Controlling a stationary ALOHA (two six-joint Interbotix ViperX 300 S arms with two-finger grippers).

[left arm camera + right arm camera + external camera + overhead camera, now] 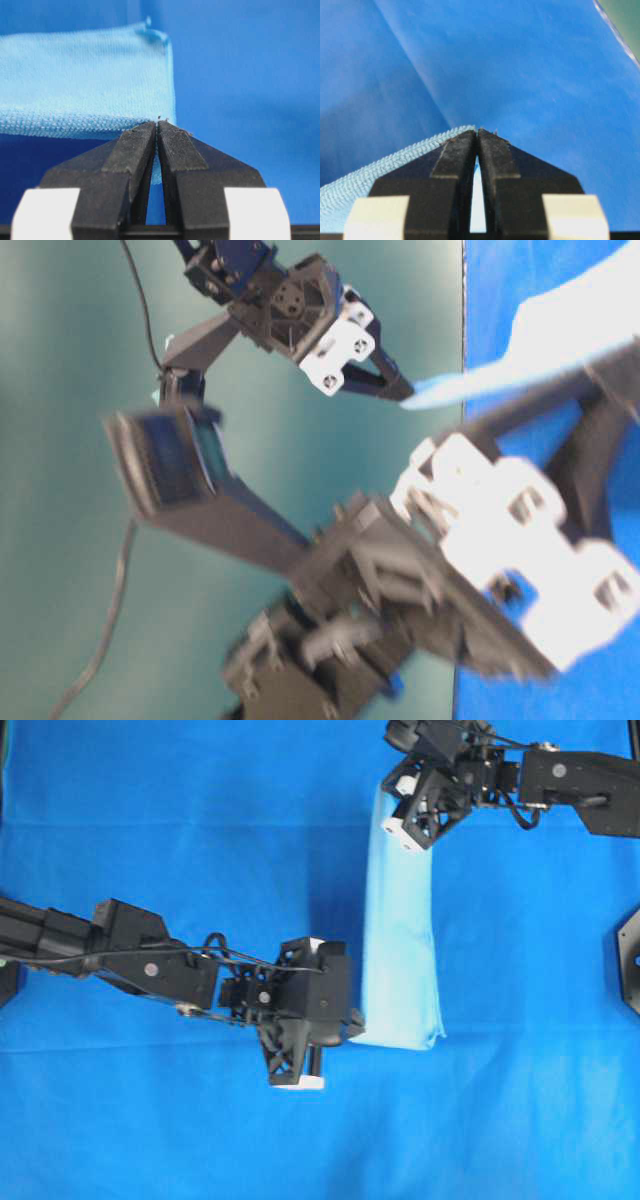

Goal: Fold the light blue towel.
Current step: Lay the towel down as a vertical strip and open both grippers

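Left gripper (158,125): jaws pressed together on a corner of the light blue towel (85,85), the hem pinched between the black fingertips (135,145). From the tips the cloth runs away to the left in the left wrist view, doubled, with a second corner curling up at its far edge. Seen from overhead, this gripper (352,1022) sits at the near left corner of the towel (402,940), which lies as a long narrow strip reaching away from it toward the other arm.

Right gripper (478,131): jaws likewise closed on the towel's edge (385,172), which trails off to the left and below the tips. Overhead, it (385,795) holds the far end of the strip.

Around both grippers spreads the royal-blue table cover (150,840), beneath the towel on every side. In the table-level view the nearer arm is blurred; the farther gripper (405,392) grips a pale blue tip of cloth.
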